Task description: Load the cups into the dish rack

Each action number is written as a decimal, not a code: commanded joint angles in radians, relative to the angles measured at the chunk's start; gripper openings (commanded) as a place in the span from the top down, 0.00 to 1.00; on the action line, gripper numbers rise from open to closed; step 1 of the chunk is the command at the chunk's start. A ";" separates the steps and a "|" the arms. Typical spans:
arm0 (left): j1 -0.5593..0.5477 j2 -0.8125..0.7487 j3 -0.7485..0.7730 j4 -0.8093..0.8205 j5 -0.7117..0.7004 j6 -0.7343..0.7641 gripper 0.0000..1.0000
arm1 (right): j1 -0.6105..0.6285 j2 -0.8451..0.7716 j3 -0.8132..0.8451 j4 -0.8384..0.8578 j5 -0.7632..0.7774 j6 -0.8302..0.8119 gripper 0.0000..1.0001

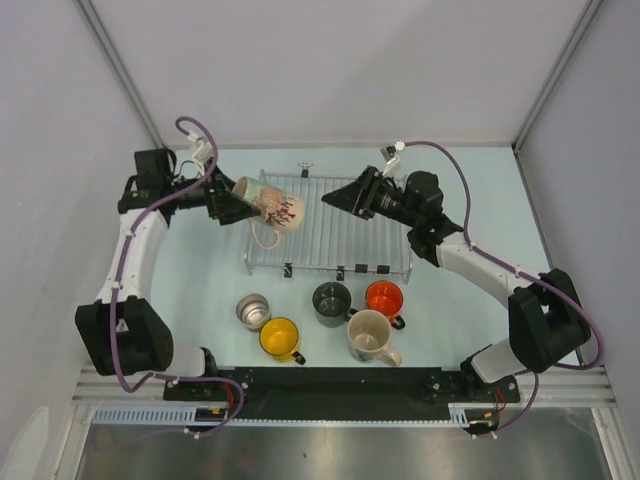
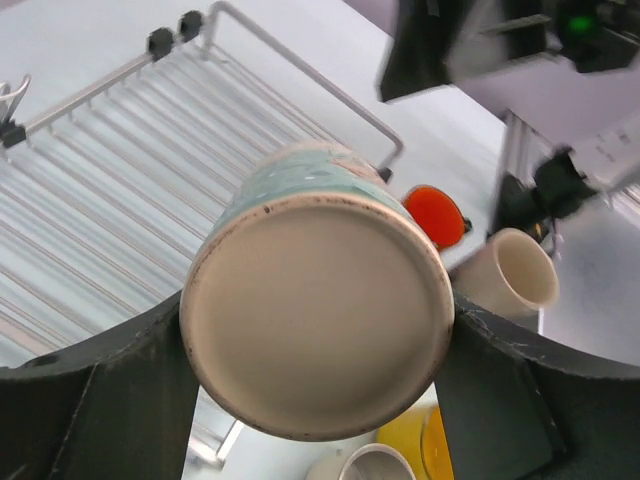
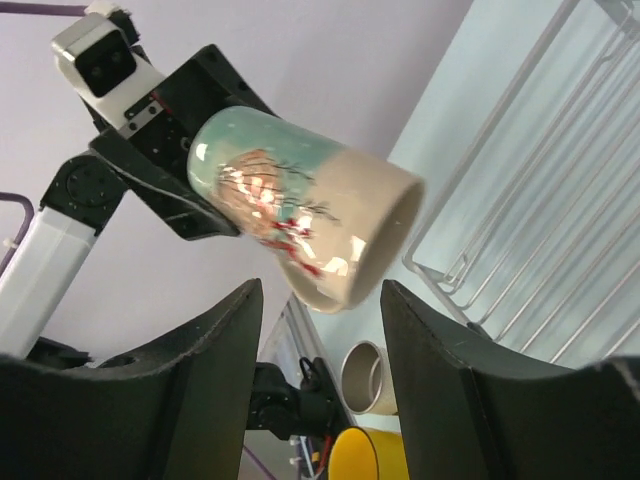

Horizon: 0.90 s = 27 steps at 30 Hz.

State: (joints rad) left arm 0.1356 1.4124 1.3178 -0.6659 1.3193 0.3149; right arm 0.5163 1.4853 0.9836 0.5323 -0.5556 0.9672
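The left gripper's (image 1: 230, 205) jaws were clamped on a beige mug (image 1: 272, 207) with a teal band and a small red-and-green picture. Its dark fingers (image 2: 120, 390) pressed on either side of the base end. In the left wrist view the flat pale bottom of that mug filled most of the frame. The mug lay tipped on its side in the air over the left end of the dish rack (image 1: 340, 240), with its mouth turned toward the other arm and its handle hanging down.

The right gripper (image 1: 338, 196) hung over the middle of the rack's far side with its jaws spread apart and nothing between them. Its own camera looked through that gap at the tilted mug's open mouth.

No cup sat on the rack's wires. The other five stood on the pale table (image 1: 200, 290) on the near side of the rack. The small steel cup (image 1: 253, 311) was on the left with the yellow cup (image 1: 279, 338) just beside it. The dark grey mug (image 1: 331, 302) and the orange-red cup (image 1: 384, 298) stood close to the rack's front edge. The second beige mug (image 1: 370, 336) was just in front of those two.
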 commanded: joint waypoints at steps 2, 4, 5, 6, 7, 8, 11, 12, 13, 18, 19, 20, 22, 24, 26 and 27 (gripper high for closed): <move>-0.089 -0.063 -0.111 0.516 -0.164 -0.347 1.00 | 0.024 -0.063 0.043 -0.225 0.062 -0.177 0.44; -0.099 -0.011 -0.042 0.506 -0.237 -0.372 1.00 | 0.027 -0.109 0.027 -0.258 0.097 -0.203 0.44; -0.111 -0.003 -0.026 0.506 -0.285 -0.373 1.00 | 0.028 -0.128 0.020 -0.290 0.111 -0.220 0.44; -0.120 0.006 -0.011 0.505 -0.331 -0.366 1.00 | 0.030 -0.160 0.017 -0.310 0.143 -0.249 0.44; -0.126 0.014 0.015 0.497 -0.424 -0.362 1.00 | 0.036 -0.175 0.012 -0.331 0.158 -0.266 0.44; -0.155 0.028 0.026 0.491 -0.471 -0.361 1.00 | 0.042 -0.189 0.009 -0.363 0.172 -0.280 0.44; -0.207 0.042 0.054 0.493 -0.701 -0.350 1.00 | 0.068 -0.235 0.000 -0.413 0.233 -0.331 0.44; -0.230 0.042 0.057 0.496 -0.783 -0.318 1.00 | 0.079 -0.243 -0.002 -0.423 0.258 -0.344 0.44; -0.290 0.046 0.057 0.508 -0.890 -0.286 1.00 | 0.096 -0.259 -0.006 -0.445 0.281 -0.369 0.44; -0.392 0.133 0.112 0.471 -1.170 -0.185 1.00 | 0.126 -0.280 -0.033 -0.477 0.341 -0.401 0.44; -0.415 0.152 0.124 0.444 -1.184 -0.172 1.00 | 0.131 -0.281 -0.036 -0.480 0.345 -0.407 0.44; -0.424 0.175 0.139 0.428 -1.196 -0.163 1.00 | 0.131 -0.284 -0.042 -0.482 0.345 -0.410 0.44; -0.447 0.227 0.169 0.404 -1.244 -0.139 0.99 | 0.133 -0.287 -0.059 -0.477 0.347 -0.415 0.44; -0.452 0.253 0.187 0.399 -1.282 -0.123 0.99 | 0.130 -0.299 -0.075 -0.474 0.350 -0.415 0.45; -0.453 0.286 0.198 0.393 -1.296 -0.116 1.00 | 0.126 -0.307 -0.086 -0.474 0.352 -0.417 0.45; -0.453 0.298 0.213 0.381 -1.308 -0.112 1.00 | 0.122 -0.309 -0.089 -0.474 0.352 -0.413 0.45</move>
State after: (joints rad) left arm -0.3199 1.7077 1.4254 -0.3363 0.1249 0.1505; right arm 0.6449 1.2221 0.9081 0.0540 -0.2317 0.5804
